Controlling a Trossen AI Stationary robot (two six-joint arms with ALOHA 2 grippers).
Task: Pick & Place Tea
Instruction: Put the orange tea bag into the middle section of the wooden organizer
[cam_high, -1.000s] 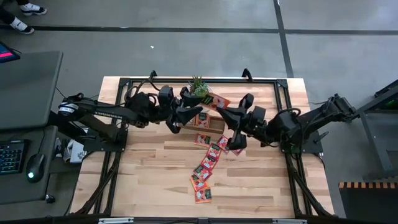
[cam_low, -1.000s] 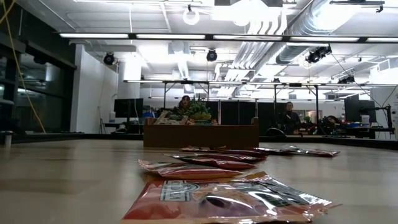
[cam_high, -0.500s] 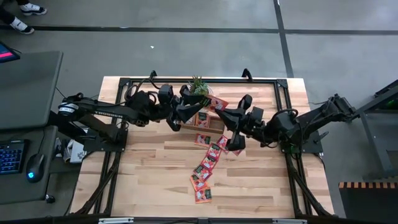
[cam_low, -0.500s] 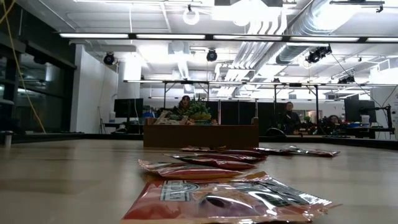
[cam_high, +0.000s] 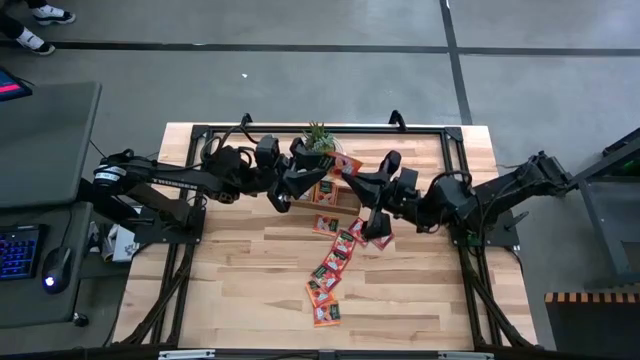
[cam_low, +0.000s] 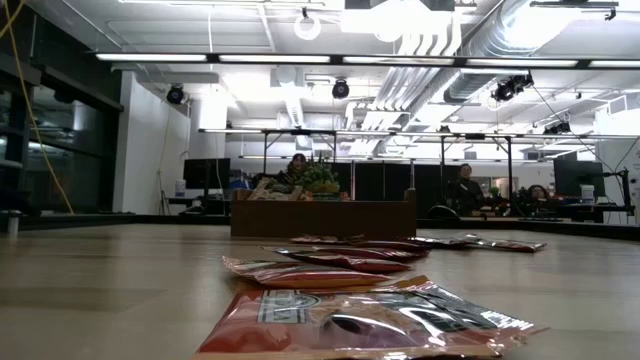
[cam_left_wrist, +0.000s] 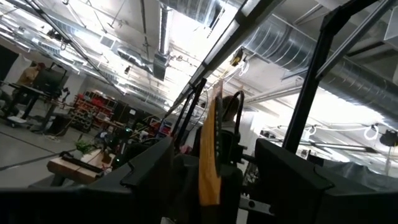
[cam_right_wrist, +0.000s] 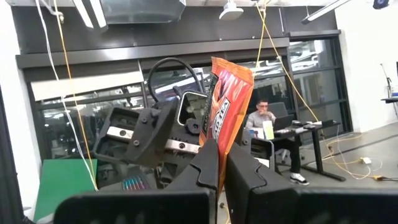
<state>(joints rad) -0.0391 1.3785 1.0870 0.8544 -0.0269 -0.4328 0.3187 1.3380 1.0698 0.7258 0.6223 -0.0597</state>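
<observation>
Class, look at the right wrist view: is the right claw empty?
No. The right claw is shut on a red-orange tea sachet, which stands up between its fingers.

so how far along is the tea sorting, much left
Done: a few sachets already lie in the wooden tray by the plant. In hand: the right gripper is shut on a red-orange sachet, held up facing the left gripper, which waits open by the tray. Left: a trail of loose sachets remains on the table, so most of the job is ahead.
</observation>
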